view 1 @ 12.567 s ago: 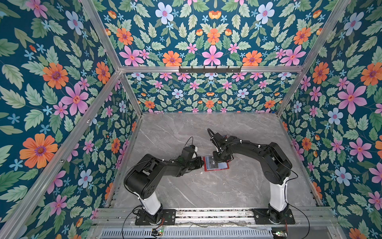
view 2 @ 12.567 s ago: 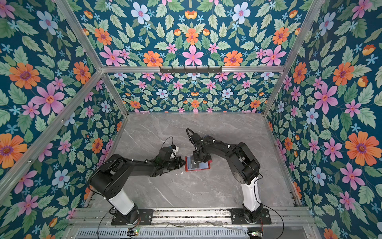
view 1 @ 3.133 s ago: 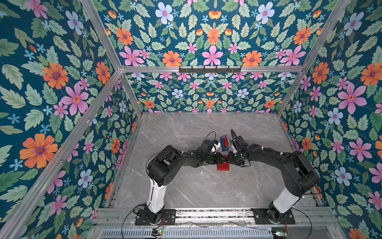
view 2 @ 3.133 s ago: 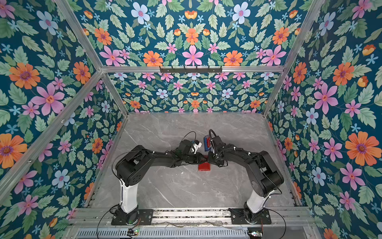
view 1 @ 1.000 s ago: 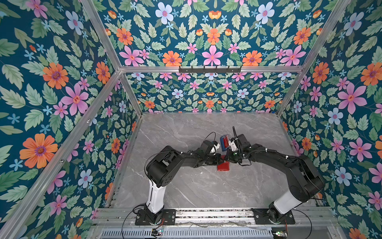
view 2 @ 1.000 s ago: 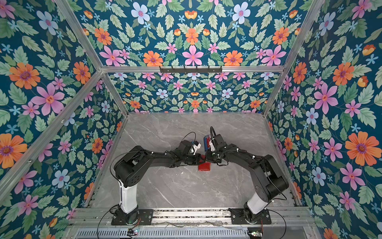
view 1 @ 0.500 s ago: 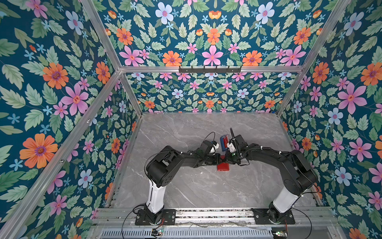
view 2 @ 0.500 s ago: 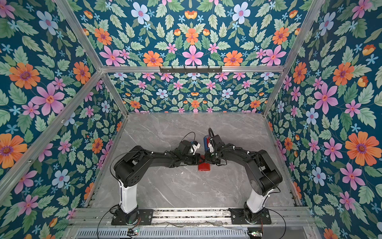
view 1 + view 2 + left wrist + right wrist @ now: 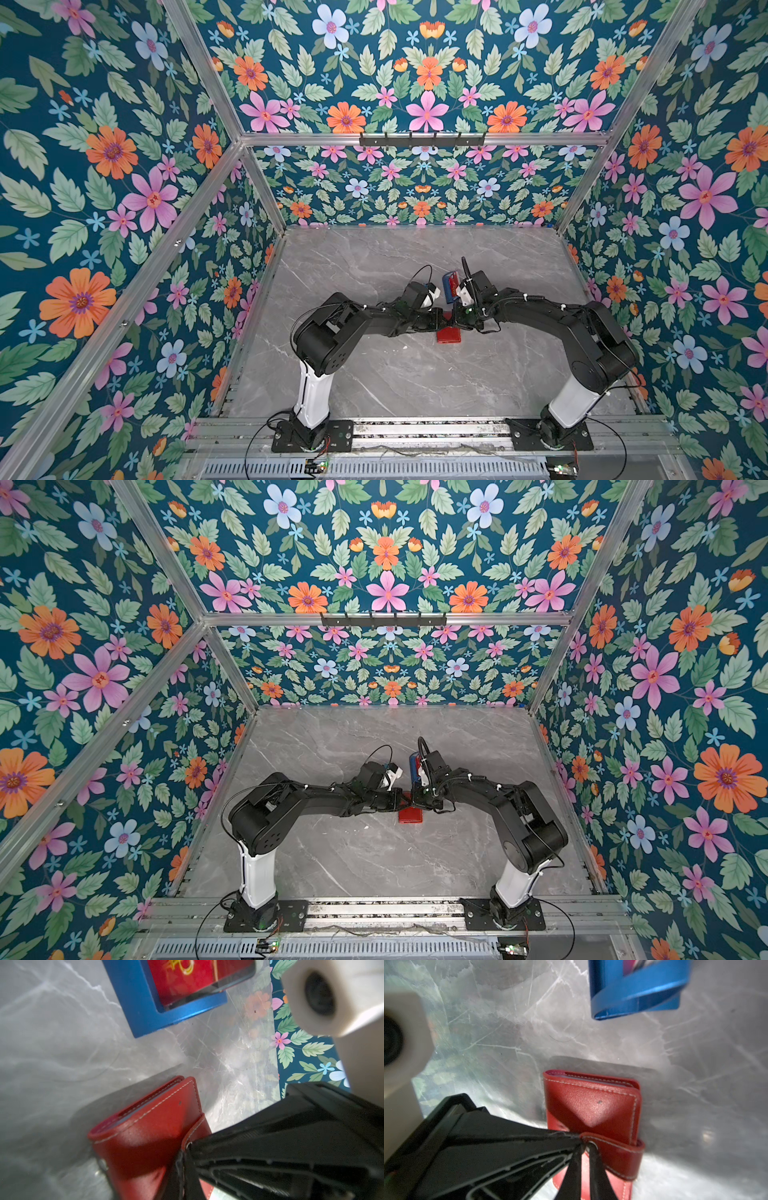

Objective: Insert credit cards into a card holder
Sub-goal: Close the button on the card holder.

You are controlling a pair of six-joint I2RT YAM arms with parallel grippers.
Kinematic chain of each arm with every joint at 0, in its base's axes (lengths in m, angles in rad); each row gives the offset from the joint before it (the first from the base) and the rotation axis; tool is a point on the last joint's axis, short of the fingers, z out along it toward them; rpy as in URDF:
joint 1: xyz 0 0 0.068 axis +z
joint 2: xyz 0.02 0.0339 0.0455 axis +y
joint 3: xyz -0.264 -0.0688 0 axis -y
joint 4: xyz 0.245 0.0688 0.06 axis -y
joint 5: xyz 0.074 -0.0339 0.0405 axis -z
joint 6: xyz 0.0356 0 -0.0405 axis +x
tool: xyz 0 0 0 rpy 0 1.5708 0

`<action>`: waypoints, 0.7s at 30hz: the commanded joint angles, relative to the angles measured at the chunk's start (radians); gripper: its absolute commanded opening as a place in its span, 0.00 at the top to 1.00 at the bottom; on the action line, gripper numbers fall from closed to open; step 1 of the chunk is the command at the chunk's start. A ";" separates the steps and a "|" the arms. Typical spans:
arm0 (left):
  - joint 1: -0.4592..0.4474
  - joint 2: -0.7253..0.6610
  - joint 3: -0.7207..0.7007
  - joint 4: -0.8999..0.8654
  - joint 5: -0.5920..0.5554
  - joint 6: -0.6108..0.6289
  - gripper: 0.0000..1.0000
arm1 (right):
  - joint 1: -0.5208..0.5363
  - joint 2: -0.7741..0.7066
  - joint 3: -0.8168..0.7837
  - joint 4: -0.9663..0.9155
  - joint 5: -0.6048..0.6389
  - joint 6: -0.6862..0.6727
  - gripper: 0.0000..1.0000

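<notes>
The card holder, seemingly soft and light, is pinched at its tab by the right hand. The left hand is pressed together.

Our left arm and right arm are black-shelled with rounded joints, each on a white lower column and a black screwed base plate. Thin black cables loop off them. Left gripper and right gripper are black.

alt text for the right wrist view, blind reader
A closed red card holder lies on a grey marble table, its snap tab pinched by the right hand; the left hand meets it there. A blue card rack stands nearby.
</notes>
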 commanded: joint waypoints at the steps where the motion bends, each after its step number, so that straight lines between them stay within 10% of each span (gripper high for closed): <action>1: -0.002 -0.011 0.007 0.001 0.044 0.014 1.00 | -0.002 -0.028 -0.004 -0.093 0.076 0.004 0.83; 21: -0.002 -0.022 0.002 -0.019 0.041 0.022 1.00 | -0.002 -0.052 0.040 -0.091 0.081 0.014 0.83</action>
